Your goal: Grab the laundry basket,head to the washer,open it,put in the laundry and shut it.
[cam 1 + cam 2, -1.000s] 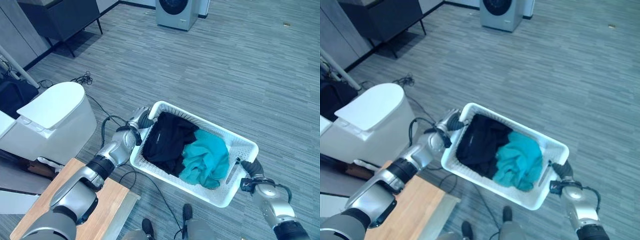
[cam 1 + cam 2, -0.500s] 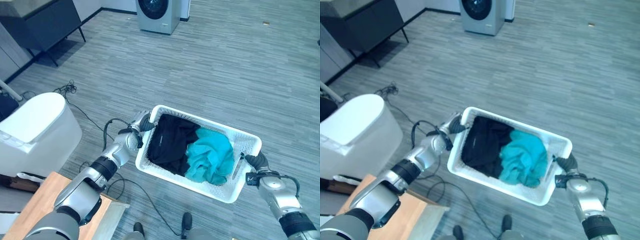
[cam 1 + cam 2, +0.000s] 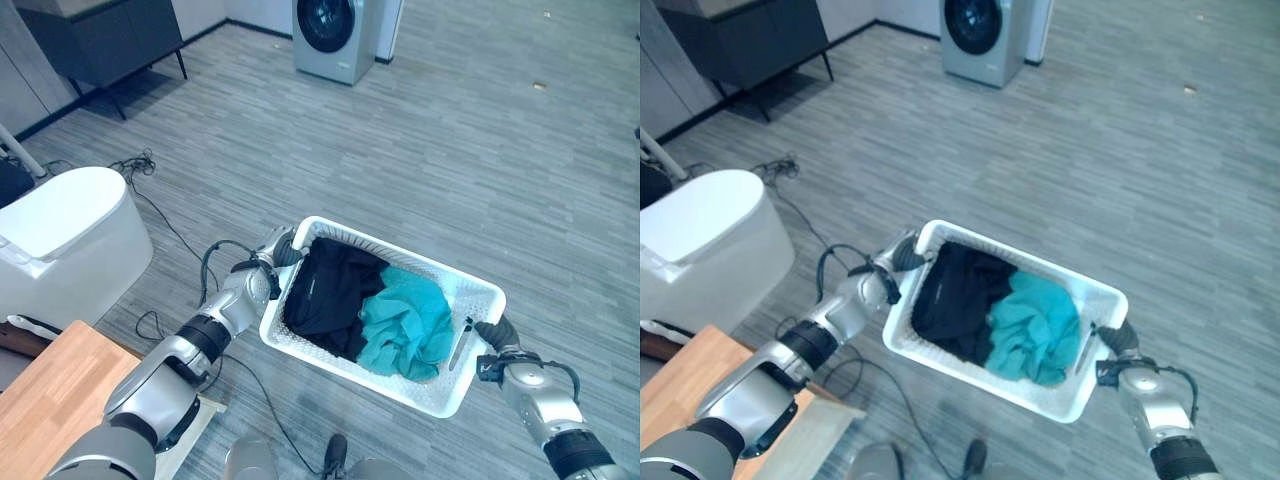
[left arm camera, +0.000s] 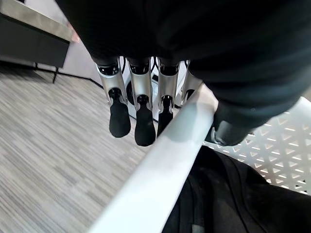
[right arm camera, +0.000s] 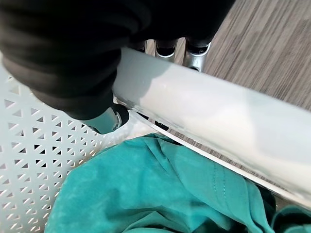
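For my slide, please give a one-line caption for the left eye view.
Both hands, left hand and right hand, carry a white laundry basket of black and teal clothes toward the washer.

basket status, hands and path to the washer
Left hand and right hand shut on the laundry basket rims. Black garment and teal garment inside. Washer ahead, door shut, bare floor between.
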Motion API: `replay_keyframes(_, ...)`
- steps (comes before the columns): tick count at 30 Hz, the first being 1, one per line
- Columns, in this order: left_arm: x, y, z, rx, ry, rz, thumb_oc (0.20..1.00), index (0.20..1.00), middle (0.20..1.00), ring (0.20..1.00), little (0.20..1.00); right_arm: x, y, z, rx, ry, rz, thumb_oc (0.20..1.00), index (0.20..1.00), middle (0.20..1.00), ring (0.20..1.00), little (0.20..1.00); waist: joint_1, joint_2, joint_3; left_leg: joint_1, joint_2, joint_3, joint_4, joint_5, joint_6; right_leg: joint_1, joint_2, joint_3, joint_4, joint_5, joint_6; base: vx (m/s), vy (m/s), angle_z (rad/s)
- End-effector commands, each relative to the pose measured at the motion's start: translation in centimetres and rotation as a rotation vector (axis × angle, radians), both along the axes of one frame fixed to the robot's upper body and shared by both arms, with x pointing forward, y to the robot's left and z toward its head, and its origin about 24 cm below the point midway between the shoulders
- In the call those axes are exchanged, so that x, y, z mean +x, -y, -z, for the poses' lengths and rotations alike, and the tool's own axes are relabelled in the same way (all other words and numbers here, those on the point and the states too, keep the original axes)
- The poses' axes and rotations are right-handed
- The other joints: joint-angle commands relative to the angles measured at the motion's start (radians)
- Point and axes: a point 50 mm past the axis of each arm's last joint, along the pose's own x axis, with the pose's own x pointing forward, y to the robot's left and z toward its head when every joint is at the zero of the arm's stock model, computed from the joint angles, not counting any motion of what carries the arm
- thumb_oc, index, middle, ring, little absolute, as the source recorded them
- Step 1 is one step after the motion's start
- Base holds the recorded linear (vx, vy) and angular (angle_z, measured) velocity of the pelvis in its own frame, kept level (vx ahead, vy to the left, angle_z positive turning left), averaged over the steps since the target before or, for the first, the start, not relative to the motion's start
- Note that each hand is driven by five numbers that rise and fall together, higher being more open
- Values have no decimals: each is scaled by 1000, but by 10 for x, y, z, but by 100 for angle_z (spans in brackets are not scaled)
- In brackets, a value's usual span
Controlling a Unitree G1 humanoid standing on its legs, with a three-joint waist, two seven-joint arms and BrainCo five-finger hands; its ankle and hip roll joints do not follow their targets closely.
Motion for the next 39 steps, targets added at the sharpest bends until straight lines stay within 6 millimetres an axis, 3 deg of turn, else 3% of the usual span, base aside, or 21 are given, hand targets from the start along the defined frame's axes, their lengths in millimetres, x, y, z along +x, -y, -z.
replay_keyframes(1,14,47,-57,-78,170,138,200,200,200,200,200,45,-38,-64,80,328,-194,200,200,200,200,200,50,52,-55,-19,-26,23,-42,-7,24,70,50,68,99,-143,110,281,8,-62)
replay_keyframes(2,15,44,-56,-74,168,121,200,200,200,200,200,49,-45,-63,91,328,-205,200,200,200,200,200,59,47,-67,6,-45,-2,-64,-17,50,77,54,82,112,-158,105,327,3,-69)
replay_keyframes(4,16,42,-57,-65,174,118,200,200,200,200,200,51,-48,-63,111,335,-204,200,200,200,200,200,58,37,-74,19,-61,-29,-75,-20,63,77,51,87,142,-164,108,262,9,-76)
replay_keyframes(6,16,33,-57,-50,177,102,200,200,200,200,200,55,-64,-61,143,332,-244,200,200,200,200,200,56,22,-88,82,-61,-17,-103,-46,94,61,55,109,269,-172,137,332,69,-56)
replay_keyframes(8,16,21,-54,-46,172,72,200,200,200,200,200,59,-75,-61,137,324,-290,200,200,200,200,200,52,22,-90,137,-62,-8,-131,-61,118,11,39,137,409,-94,216,239,93,-51)
replay_keyframes(10,14,13,-50,-57,165,53,200,200,200,200,200,60,-83,-61,128,317,-325,200,200,200,200,200,37,35,-86,175,-61,-6,-148,-72,139,-37,26,161,534,-24,273,208,87,-56)
replay_keyframes(11,14,10,-46,-63,149,42,200,200,200,200,200,61,-87,-61,127,315,-342,200,200,200,200,200,33,42,-84,192,-59,-6,-156,-72,148,-64,17,166,597,-8,290,192,71,-40)
replay_keyframes(13,14,4,-44,-77,141,16,200,200,200,200,200,62,-89,-62,126,318,-342,200,200,200,200,200,23,63,-83,231,-49,-15,-194,-63,150,-114,8,175,635,-29,276,190,57,-23)
replay_keyframes(16,15,1,-42,-98,127,-4,200,200,200,200,200,63,-80,-66,106,327,-322,200,200,200,200,200,-3,88,-81,284,-47,-52,-250,-50,137,-193,21,217,539,-117,209,205,9,-13)
replay_keyframes(17,15,1,-39,-108,113,-11,200,200,200,200,200,62,-75,-67,94,328,-312,200,200,200,200,200,-17,92,-81,295,-45,-63,-256,-56,131,-216,25,246,475,-115,198,257,-52,19)
replay_keyframes(20,18,2,-37,-109,100,-29,200,200,200,200,200,62,-67,-74,71,337,-309,200,200,200,200,200,-44,96,-77,340,-48,-88,-243,-114,114,-261,-19,286,195,2,219,293,-90,28)
replay_keyframes(22,19,-6,-35,-101,99,-59,200,200,200,200,200,66,-67,-77,61,339,-322,200,200,200,200,200,-51,101,-73,385,-49,-97,-224,-160,107,-295,-47,237,88,46,235,363,-101,25)
replay_keyframes(25,20,-18,-35,-79,102,-95,200,200,200,200,200,69,-67,-81,50,342,-328,200,200,200,200,200,-60,99,-77,447,-51,-92,-207,-210,101,-323,-49,189,17,69,252,390,-93,1)
replay_keyframes(28,19,-23,-33,-57,99,-100,200,200,200,200,200,68,-67,-81,54,339,-336,200,200,200,200,200,-75,94,-103,500,-33,-104,-196,-242,83,-292,-54,179,26,100,251,536,-166,15)
replay_keyframes(31,18,-22,-33,-68,101,-94,200,200,200,200,200,63,-60,-82,43,337,-332,200,200,200,200,200,-96,104,-131,511,33,-84,-96,-196,30,-243,-32,160,80,113,211,448,-222,55)
replay_keyframes(33,18,-16,-30,-76,90,-74,200,200,200,200,200,57,-50,-82,56,348,-294,200,200,200,200,200,-111,100,-128,424,122,-58,155,-27,-5,-190,-9,137,129,77,163,507,-425,38)
replay_keyframes(34,18,-19,-33,-62,93,-72,200,200,200,200,200,55,-48,-81,78,356,-279,200,200,200,200,200,-103,74,-124,331,172,-36,373,80,1,-134,14,122,131,44,107,449,-517,65)
replay_keyframes(35,19,-19,-36,-64,101,-68,200,200,200,200,200,53,-46,-81,74,358,-268,200,200,200,200,200,-92,64,-114,299,196,-29,469,124,-1,-106,29,121,131,29,83,316,-400,62)
replay_keyframes(36,19,-18,-36,-65,101,-67,200,200,200,200,200,53,-45,-81,74,359,-267,200,200,200,200,200,-94,79,-108,291,213,-40,496,109,-8,-104,46,114,135,25,79,248,-253,11)
replay_keyframes(38,18,-14,-38,-85,109,-55,200,200,200,200,200,49,-43,-79,69,355,-251,200,200,200,200,200,-79,69,-92,230,271,-35,605,126,-11,-56,77,117,140,-27,51,261,-224,-12)
replay_keyframes(39,18,-14,-38,-86,109,-55,200,200,200,200,200,49,-42,-79,68,354,-251,200,200,200,200,200,-79,71,-92,229,273,-36,608,123,-12,-55,80,117,141,-28,50,294,-224,7)
